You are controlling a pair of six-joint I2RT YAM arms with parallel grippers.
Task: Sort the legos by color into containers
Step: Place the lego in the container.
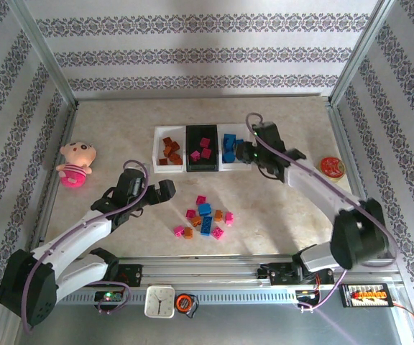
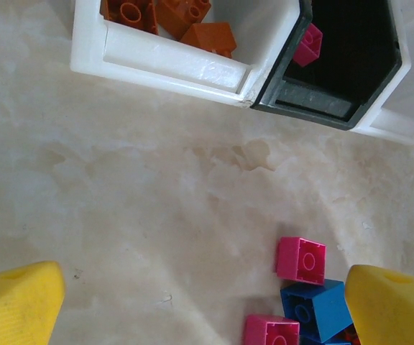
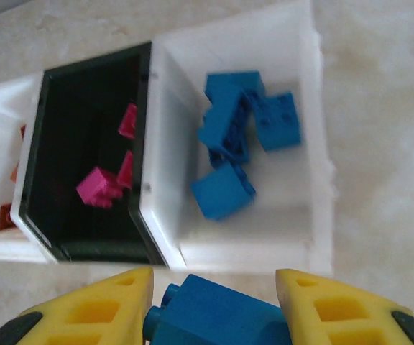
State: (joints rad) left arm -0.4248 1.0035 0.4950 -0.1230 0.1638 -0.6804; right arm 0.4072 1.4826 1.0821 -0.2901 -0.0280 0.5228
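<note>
Within right pincer (image 3: pixel 213 296): blue lego (image 3: pixel 221 320).

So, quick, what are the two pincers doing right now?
Left pincer: open, holding nothing.
Right pincer: closed on a blue lego.

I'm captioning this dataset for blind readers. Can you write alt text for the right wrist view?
The right gripper grips a blue brick in front of a white tray holding more blue bricks. Beside it, a black tray holds pink bricks.
</note>
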